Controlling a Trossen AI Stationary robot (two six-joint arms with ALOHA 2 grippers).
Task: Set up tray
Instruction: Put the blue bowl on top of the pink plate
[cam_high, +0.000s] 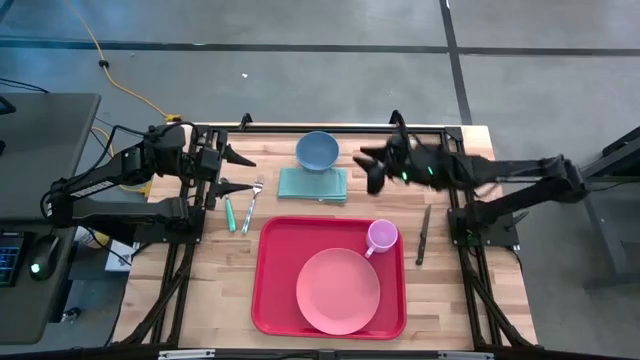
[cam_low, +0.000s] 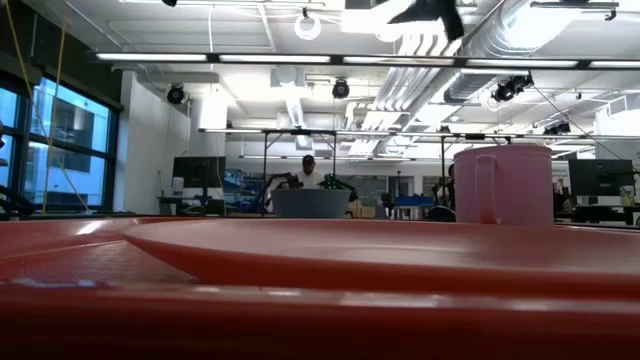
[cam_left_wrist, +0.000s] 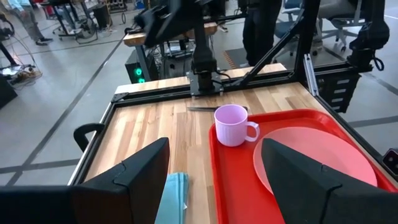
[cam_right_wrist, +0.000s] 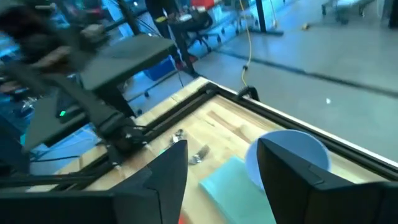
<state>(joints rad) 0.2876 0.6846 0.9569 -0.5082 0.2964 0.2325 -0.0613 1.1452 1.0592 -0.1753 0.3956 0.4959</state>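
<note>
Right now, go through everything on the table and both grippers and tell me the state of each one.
tray: flat on the table, holding plate and mug
pink plate: flat on tray, empty
pink mug: upright on tray, beside the plate
blue bowl: upright, at the back edge of the napkin
teal napkin: folded flat
fork: lying beside tray
knife: lying on table
left gripper: open, empty
right gripper: open, empty, raised

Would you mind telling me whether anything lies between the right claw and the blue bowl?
Nothing visible does. The right claw, open, hangs above the table's far edge just to the right of the bowl, with only bare wood between them. The teal napkin lies nearer, beside the bowl, not in that gap.
</note>
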